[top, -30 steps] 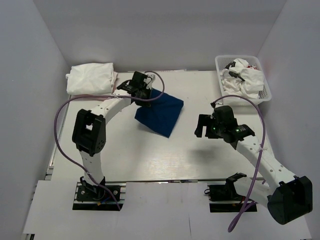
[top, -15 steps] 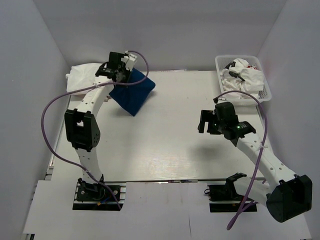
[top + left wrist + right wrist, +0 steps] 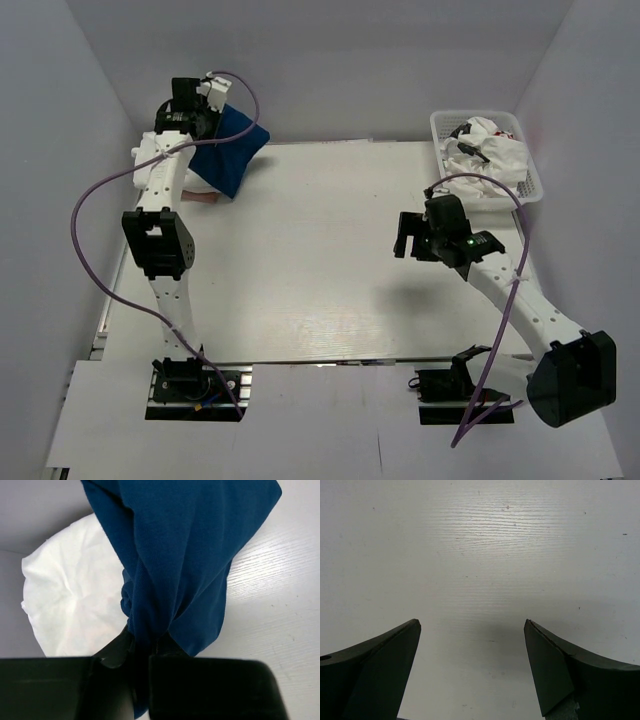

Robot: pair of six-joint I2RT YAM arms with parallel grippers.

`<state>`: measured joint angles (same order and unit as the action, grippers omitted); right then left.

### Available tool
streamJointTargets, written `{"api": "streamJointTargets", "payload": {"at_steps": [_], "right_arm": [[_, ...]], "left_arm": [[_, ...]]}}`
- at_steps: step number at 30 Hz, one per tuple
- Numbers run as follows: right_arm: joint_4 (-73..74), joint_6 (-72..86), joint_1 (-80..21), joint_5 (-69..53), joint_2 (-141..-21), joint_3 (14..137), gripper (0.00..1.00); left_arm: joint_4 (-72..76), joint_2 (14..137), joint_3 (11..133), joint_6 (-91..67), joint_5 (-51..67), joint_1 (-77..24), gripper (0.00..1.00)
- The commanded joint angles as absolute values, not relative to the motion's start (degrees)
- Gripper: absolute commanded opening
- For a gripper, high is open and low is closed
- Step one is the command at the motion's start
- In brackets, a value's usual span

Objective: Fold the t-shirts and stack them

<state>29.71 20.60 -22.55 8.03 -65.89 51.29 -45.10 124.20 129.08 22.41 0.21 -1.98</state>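
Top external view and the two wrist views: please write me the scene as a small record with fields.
left gripper: shut on navy t-shirt
navy t-shirt: hanging, partly over white t-shirt, far left corner
right gripper: open, empty, over bare table
basket: far right, holds crumpled white t-shirts

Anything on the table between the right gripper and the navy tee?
No. Only bare table lies between the right gripper and the navy tee, as the top view shows.

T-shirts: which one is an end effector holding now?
The navy blue t-shirt, pinched by the left end effector over the folded white t-shirt; the other white t-shirts lie in the basket.
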Motion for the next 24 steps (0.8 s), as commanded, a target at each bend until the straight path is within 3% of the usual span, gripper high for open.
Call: {"api": "streamJointTargets", "payload": {"at_steps": [1, 14, 24], "right_arm": [[27.8, 22.5, -22.3, 8.9, -67.0, 53.6, 0.9], [25.8, 25.0, -22.4, 8.5, -68.9, 54.1, 0.9], [26.5, 25.6, -22.4, 7.3, -73.0, 57.7, 0.9]], "left_arm": [[-43.1, 121.6, 134.2, 22.9, 3.5, -0.5, 0.0], [-39.9, 121.7, 133.6, 19.3, 8.0, 6.3, 0.0], [-36.4, 129.2, 135.7, 18.2, 12.7, 11.8, 0.0]]}}
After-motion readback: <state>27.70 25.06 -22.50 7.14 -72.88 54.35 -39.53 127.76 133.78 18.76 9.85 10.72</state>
